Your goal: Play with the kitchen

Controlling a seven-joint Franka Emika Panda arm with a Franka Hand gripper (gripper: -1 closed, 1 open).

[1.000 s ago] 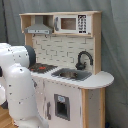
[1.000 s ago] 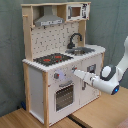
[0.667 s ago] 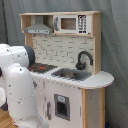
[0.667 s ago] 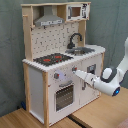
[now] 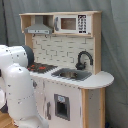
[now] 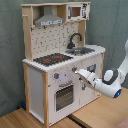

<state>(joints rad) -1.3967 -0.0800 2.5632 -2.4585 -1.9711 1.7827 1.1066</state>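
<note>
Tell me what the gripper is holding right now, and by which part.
It cannot be told. In the second exterior view the gripper sits right at the knob row on the kitchen front, but whether it grips a knob does not show; the first exterior view hides it.

Hidden in the first exterior view behind the white arm [image 5: 17, 87]: lower left front of the kitchen [image 5: 67, 60], left knob and gripper included. Cut off at the second exterior view's right edge: upper arm links. Too small there to tell: whether the gripper [image 6: 80, 74] touches the cabinet front. Blurred: microwave [image 6: 75, 11] keypad.
</note>
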